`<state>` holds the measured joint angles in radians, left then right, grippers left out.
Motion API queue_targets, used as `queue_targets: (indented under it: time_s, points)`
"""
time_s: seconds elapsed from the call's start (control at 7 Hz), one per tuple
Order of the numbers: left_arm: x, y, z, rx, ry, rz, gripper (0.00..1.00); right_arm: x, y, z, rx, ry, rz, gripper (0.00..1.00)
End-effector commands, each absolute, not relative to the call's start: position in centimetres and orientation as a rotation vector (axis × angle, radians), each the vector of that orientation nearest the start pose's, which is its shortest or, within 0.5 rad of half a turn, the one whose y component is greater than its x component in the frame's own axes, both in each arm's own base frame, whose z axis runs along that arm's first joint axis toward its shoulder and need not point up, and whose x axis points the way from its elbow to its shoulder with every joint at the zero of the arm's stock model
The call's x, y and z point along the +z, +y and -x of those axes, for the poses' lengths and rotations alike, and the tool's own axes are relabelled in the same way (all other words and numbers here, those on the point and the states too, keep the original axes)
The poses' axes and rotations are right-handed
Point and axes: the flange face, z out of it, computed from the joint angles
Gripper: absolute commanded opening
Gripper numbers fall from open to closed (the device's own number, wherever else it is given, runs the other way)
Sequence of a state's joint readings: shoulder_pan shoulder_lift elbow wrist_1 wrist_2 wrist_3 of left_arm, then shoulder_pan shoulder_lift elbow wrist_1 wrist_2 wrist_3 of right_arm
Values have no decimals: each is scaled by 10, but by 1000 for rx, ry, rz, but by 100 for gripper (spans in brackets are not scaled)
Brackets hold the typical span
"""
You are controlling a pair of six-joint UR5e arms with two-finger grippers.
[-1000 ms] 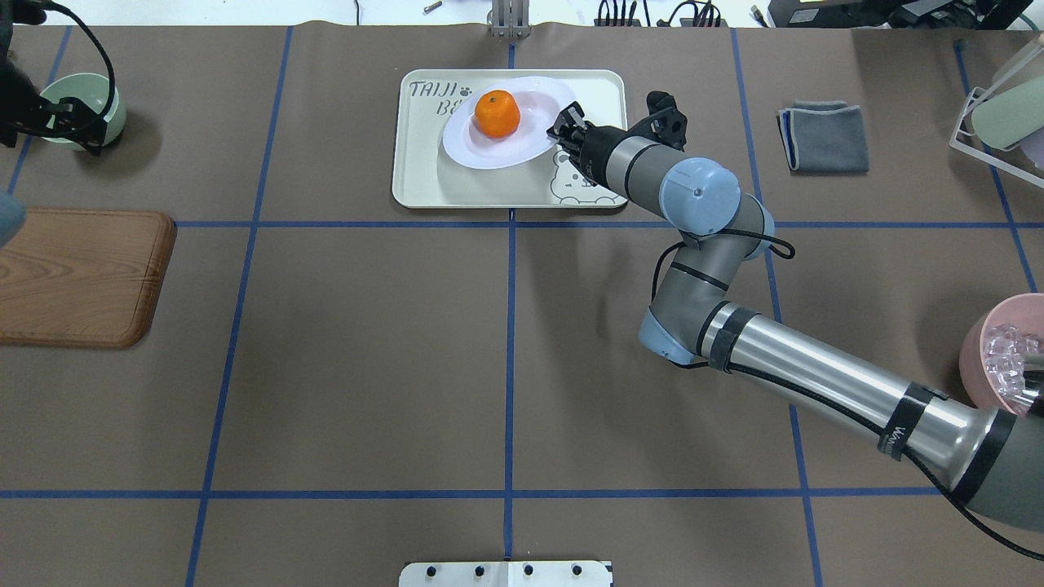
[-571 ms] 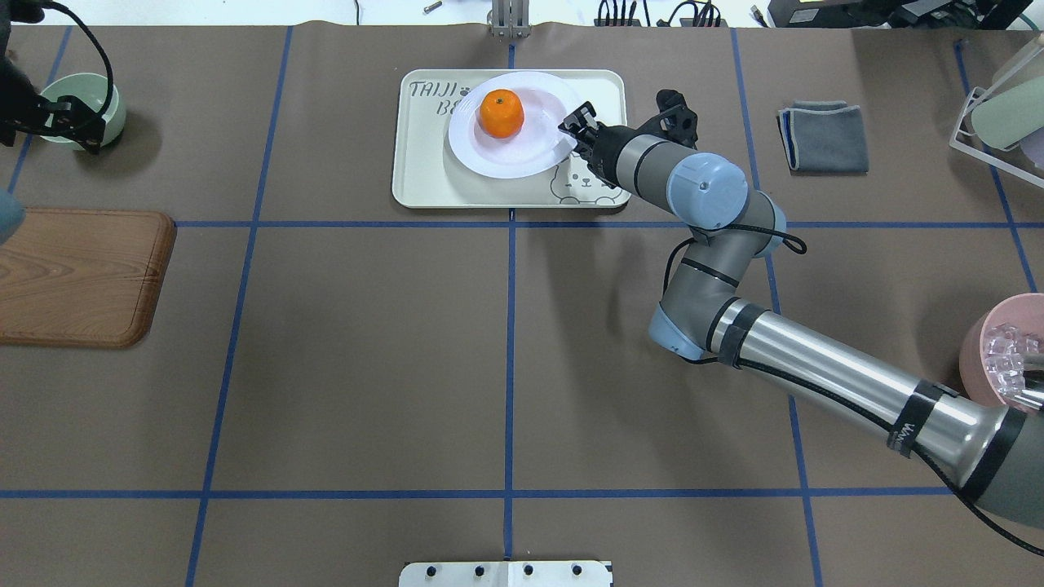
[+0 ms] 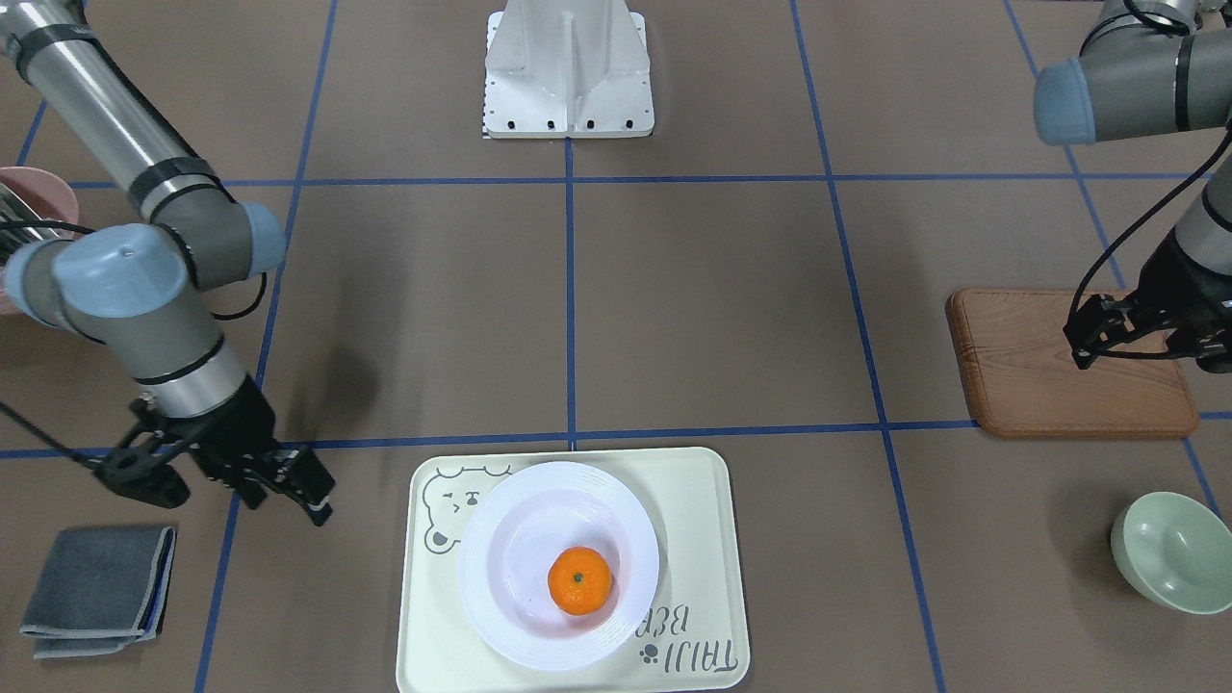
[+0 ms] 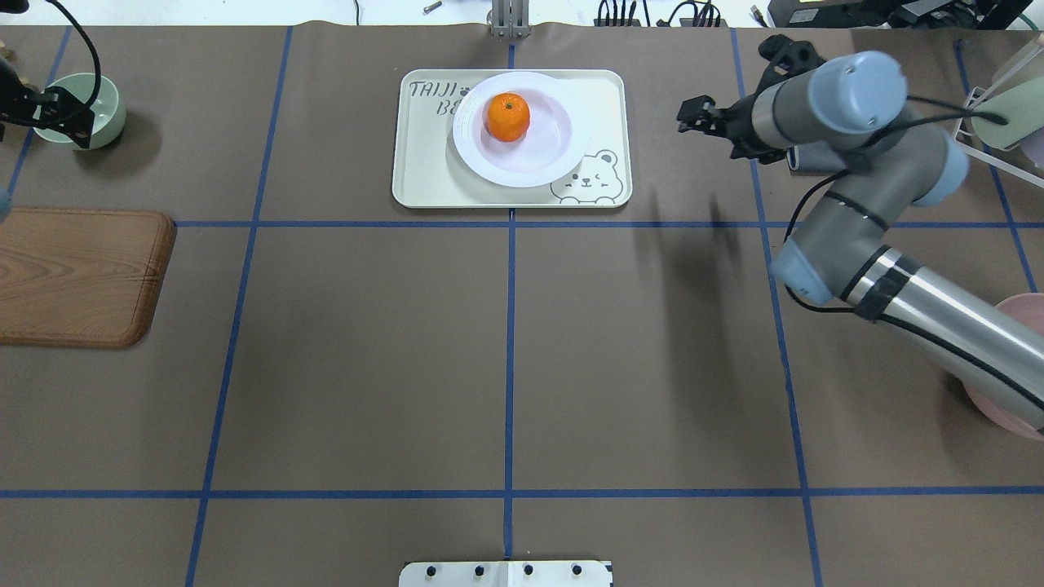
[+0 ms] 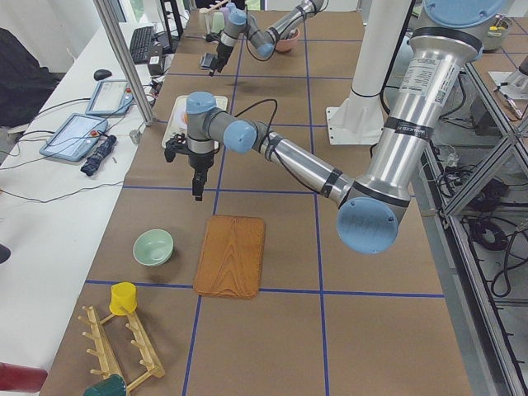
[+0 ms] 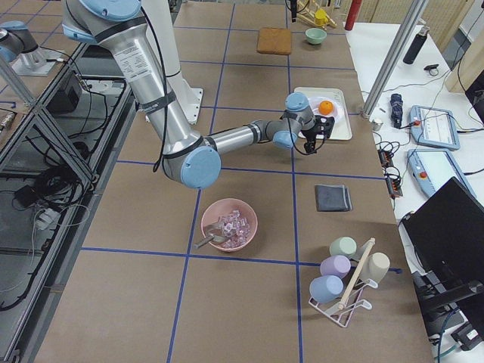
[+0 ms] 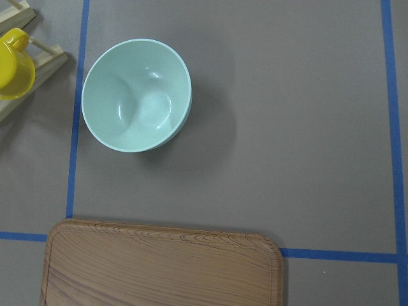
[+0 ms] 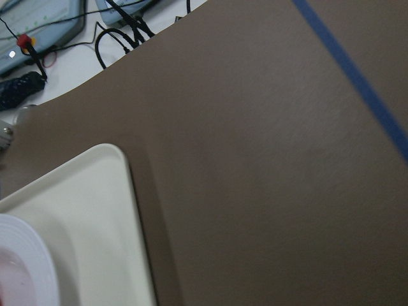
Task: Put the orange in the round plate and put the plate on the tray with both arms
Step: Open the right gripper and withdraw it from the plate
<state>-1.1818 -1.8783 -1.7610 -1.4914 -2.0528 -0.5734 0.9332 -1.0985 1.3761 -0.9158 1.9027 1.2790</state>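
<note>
The orange (image 4: 506, 116) (image 3: 579, 579) lies in the white round plate (image 4: 538, 159) (image 3: 500, 558), and the plate rests flat on the cream tray (image 4: 424, 175) (image 3: 693, 510). My right gripper (image 4: 687, 114) (image 3: 316, 505) hangs open and empty off the tray's right side, well apart from the plate. Far off at the table's left end, my left gripper (image 4: 69, 122) (image 3: 1086, 345) is open and empty, between the green bowl and the wooden board. The right wrist view shows only a tray corner (image 8: 83, 210) and a bit of plate rim (image 8: 19, 268).
A pale green bowl (image 4: 86, 110) (image 7: 137, 95) and a brown wooden board (image 4: 77, 277) (image 7: 159, 268) lie at the left end. A folded grey cloth (image 3: 96, 587) is beside the right arm. A pink bowl (image 6: 227, 224) and a mug rack (image 6: 344, 276) stand at the right end.
The right gripper let go of the plate's rim and drew back to the right, off the tray. The plate now lies flat on the tray. The left gripper rose slightly.
</note>
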Motion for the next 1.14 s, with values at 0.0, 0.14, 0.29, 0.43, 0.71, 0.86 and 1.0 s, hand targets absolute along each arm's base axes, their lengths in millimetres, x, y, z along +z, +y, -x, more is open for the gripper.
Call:
queue_targets:
  time_s: [0.0,0.14,0.29,0.43,0.71,0.86,1.0]
  points:
    - [419,-588,-136,-90,621,-148,98,467,-591,195,191,-771,-289,100]
    - [428,-584,-122,-38,616,-159,98,515,-551,107,118,-775,-265,100]
    - [445,-577,-97,14,650,-146,98,560,-518,33,67,-826,-239,100]
    - [471,-564,-61,12,683,-123,98,596,-487,-21,42,-849,-213,100]
    - [526,-536,5,62,668,-109,98,633,-465,-47,7,-815,-111,100]
    - [554,-518,32,57,657,-75,98,639,-461,-59,-2,-802,-72,100]
    - [583,-501,49,77,653,-50,98,641,-460,-53,-5,-800,-15,100]
